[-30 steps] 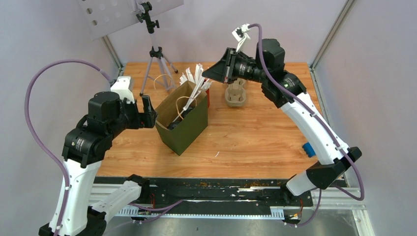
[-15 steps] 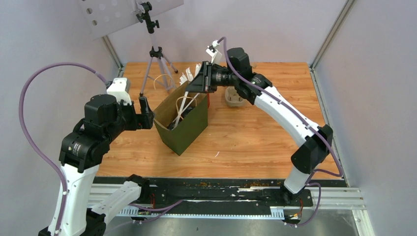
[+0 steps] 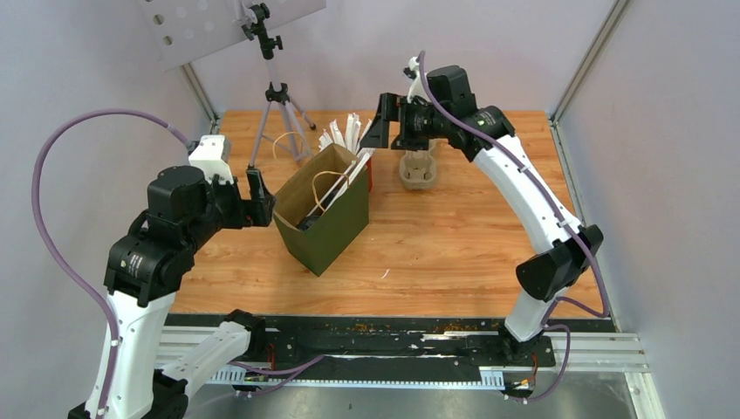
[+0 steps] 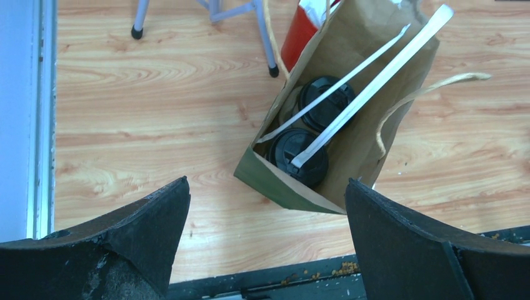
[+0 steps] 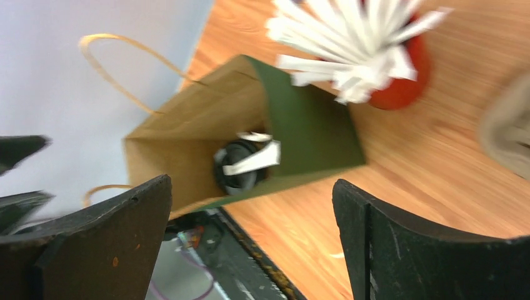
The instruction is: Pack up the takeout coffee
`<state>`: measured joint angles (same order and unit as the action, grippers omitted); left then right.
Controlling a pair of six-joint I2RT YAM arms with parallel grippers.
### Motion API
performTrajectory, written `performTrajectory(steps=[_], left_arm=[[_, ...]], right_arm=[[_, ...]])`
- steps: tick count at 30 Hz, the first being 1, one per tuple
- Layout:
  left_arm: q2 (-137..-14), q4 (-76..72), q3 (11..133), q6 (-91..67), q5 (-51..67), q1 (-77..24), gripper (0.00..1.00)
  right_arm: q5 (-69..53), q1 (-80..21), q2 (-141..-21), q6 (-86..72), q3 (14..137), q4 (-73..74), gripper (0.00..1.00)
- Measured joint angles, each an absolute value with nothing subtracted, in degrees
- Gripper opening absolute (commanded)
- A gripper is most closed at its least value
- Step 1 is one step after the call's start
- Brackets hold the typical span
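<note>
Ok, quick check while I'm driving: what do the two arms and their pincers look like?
Both alike: left arm and right arm have white links between black joint housings, with a purple cable trailing along each. The left pincer and right pincer carry broad, black, wedge-shaped fingers.

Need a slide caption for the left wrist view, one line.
Open left gripper facing a green paper bag holding two black-lidded coffee cups and two white straws.

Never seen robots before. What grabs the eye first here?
A green paper bag stands open mid-table, two black-lidded coffee cups and long white straws inside. Behind it sits a red cup of straws, and the right hand hangs open above.
</note>
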<state>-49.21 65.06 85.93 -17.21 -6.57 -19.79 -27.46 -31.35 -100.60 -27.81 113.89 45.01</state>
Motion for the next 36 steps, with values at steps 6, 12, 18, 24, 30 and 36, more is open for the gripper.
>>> performTrajectory(steps=[6,12,18,24,30,36], left_arm=[[-49.6,61.4,87.1,-17.2,-4.4,-19.8,1.0],[-48.7,56.2,86.9,-17.2,-1.5,-19.8,1.0],[-44.5,49.0,83.2,-18.1,1.1,-19.8,1.0],[-43.1,45.4,82.7,-19.3,4.9,-19.8,1.0],[-43.1,45.1,80.6,-20.7,6.6,-19.8,1.0],[-43.2,44.6,79.9,-21.4,7.0,-19.8,1.0]], right_arm=[[-10.8,-30.7,-96.8,-19.7,114.7,57.6,1.0],[5.9,-30.7,-88.9,-15.9,114.5,63.6,1.0],[11.3,-30.7,-78.0,-14.8,112.3,64.0,1.0],[8.2,-30.7,-66.0,-16.9,102.3,61.7,1.0],[6.3,-30.7,-58.5,-19.7,94.1,58.1,1.0],[6.3,-30.7,-58.1,-19.9,93.8,56.5,1.0]])
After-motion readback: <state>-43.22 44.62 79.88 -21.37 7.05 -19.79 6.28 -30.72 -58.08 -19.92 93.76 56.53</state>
